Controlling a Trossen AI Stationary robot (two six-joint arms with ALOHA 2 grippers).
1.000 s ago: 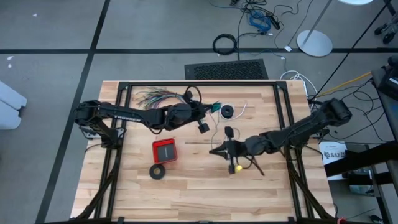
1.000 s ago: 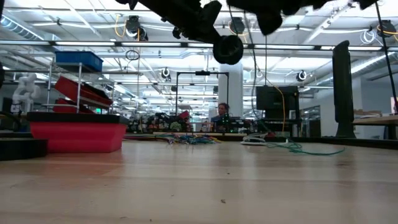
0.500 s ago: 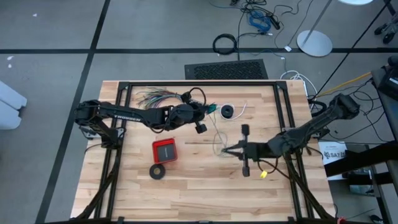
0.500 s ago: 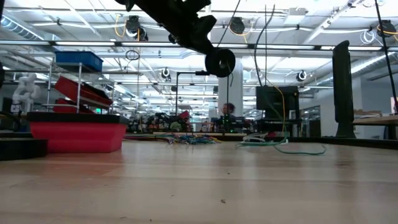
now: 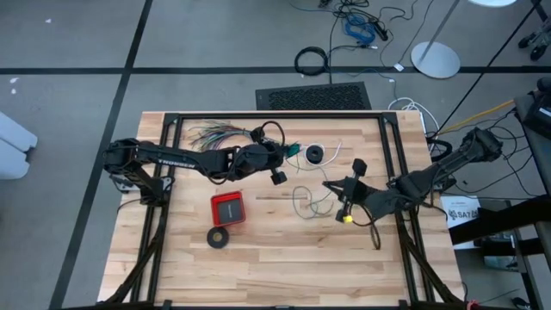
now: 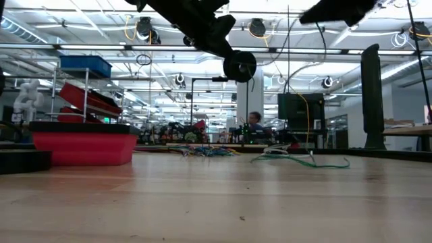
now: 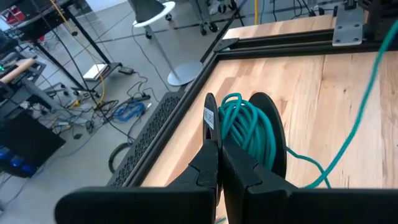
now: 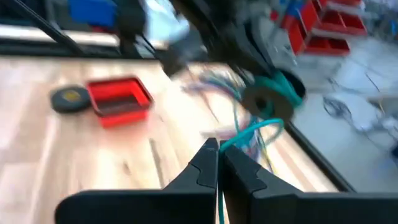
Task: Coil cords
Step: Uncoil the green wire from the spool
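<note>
The right wrist view is blurred, so the objects beyond the fingers there are hard to make out; in the low view both grippers are cut off at the top edge. The left gripper [image 5: 288, 151] hangs above the far middle of the desk [image 5: 258, 258], its fingers [image 7: 208, 165] closed together on the teal-green wire [image 7: 245, 127], which is wound as a small coil between two black discs at the fingertips. A loose run of the same wire trails across the boards toward the right gripper [image 5: 327, 184], whose fingers [image 8: 208, 163] are pressed shut on a strand of it, raised off the desk right of centre. The white cord [image 5: 336, 151] lies near the far edge beside its small black round piece [image 5: 315, 154]. A red tray [image 5: 228, 208] and black ring [image 5: 218, 237] sit close together, toward the left.
</note>
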